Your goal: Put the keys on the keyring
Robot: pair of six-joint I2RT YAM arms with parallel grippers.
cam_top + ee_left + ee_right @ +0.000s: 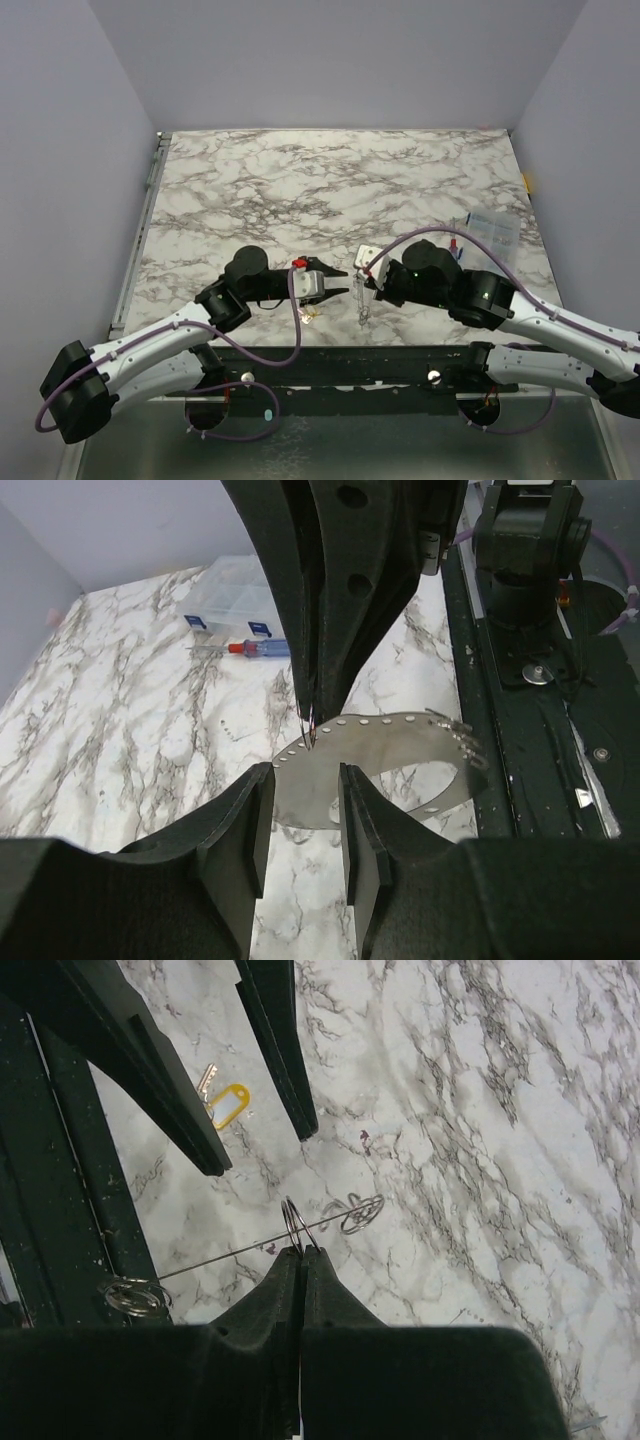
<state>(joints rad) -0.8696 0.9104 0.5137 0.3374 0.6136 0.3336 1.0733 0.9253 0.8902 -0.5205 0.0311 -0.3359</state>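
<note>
R gripper point(300, 1252) is clenched on the keyring point(292, 1222), held above the counter point(330, 180); a thin grey disc point(380, 745) w/ rim holes hangs on it. L gripper point(305, 775) is released, jaws apart, tips just beside the disc's edge. Keys point(310, 313) lie on the counter near the front edge by the L gripper, one w/ a yellow tag point(228, 1107). Clear box point(235, 605) sits far right.

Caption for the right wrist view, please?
Right claw shut on a thin silvery wire keyring above the marble table, a yellow-tagged key lying beyond.
</note>
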